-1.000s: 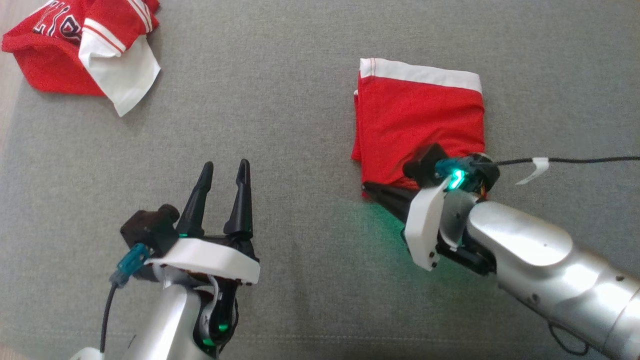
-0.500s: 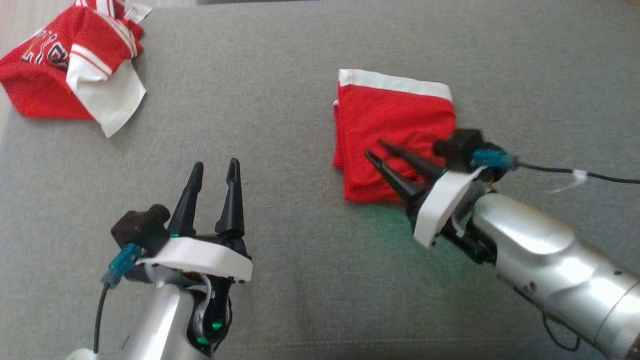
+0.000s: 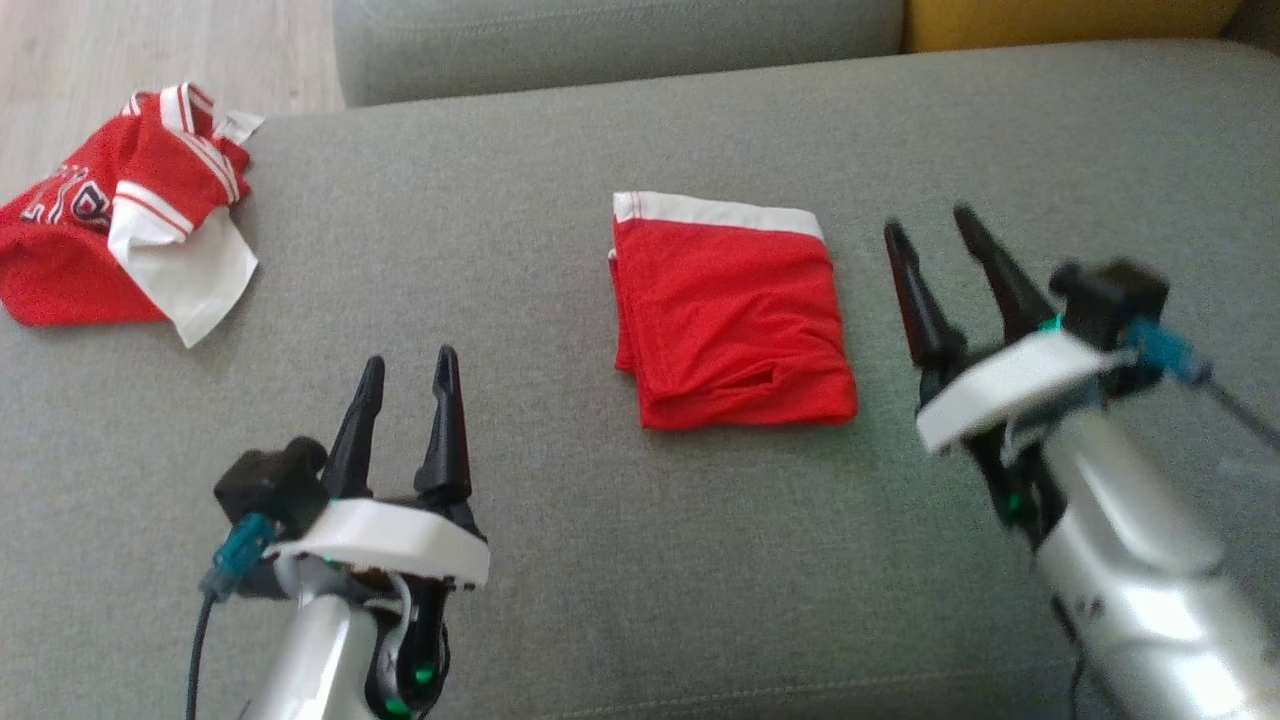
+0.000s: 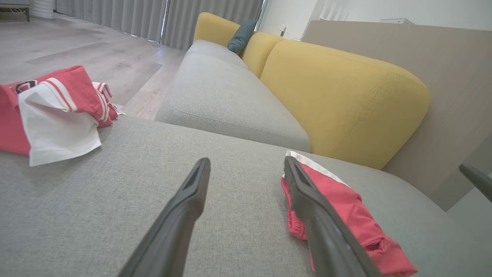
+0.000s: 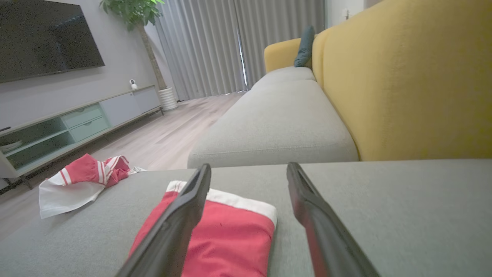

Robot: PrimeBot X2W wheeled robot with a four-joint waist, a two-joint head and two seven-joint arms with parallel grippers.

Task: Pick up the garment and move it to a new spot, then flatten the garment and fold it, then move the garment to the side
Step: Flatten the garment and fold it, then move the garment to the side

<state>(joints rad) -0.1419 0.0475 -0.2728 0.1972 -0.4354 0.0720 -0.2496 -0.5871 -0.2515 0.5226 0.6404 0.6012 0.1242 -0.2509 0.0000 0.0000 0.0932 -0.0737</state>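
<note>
In the head view, the folded red garment (image 3: 735, 320) lies flat near the middle of the grey sofa seat (image 3: 560, 560). It is a rough rectangle with a white band along its far edge and a few creases toward its near edge. The right end effector (image 3: 929, 222) stands just to the garment's right, apart from it, with its two dark fingers spread and nothing between them. The left end effector (image 3: 410, 358) is at the lower left, well apart from the garment, also spread and empty. A crumpled red and white jersey (image 3: 120, 240) sits at the seat's far left corner, next to the wooden floor (image 3: 170, 40). In the left wrist view, the left end effector's fingers (image 4: 192, 200) rise parted over bare grey fabric. The folded red garment (image 4: 346, 207) shows past the finger on that view's right, and the finger covers part of its edge. The crumpled jersey (image 4: 50, 111) lies at the left, a yellow backrest (image 4: 338, 100) rises behind, and a dark fingertip of the other arm (image 4: 476, 181) pokes in at the right edge. In the right wrist view, the right end effector's fingers (image 5: 307, 207) are likewise apart. The garment (image 5: 230, 238) lies low on the seat, partly behind the finger on that view's left, with its white band on the far side. The jersey (image 5: 80, 181) lies farther off to the left. Beyond are grey curtains (image 5: 215, 42), a potted plant (image 5: 134, 11) and a dark screen (image 5: 46, 34).
</note>
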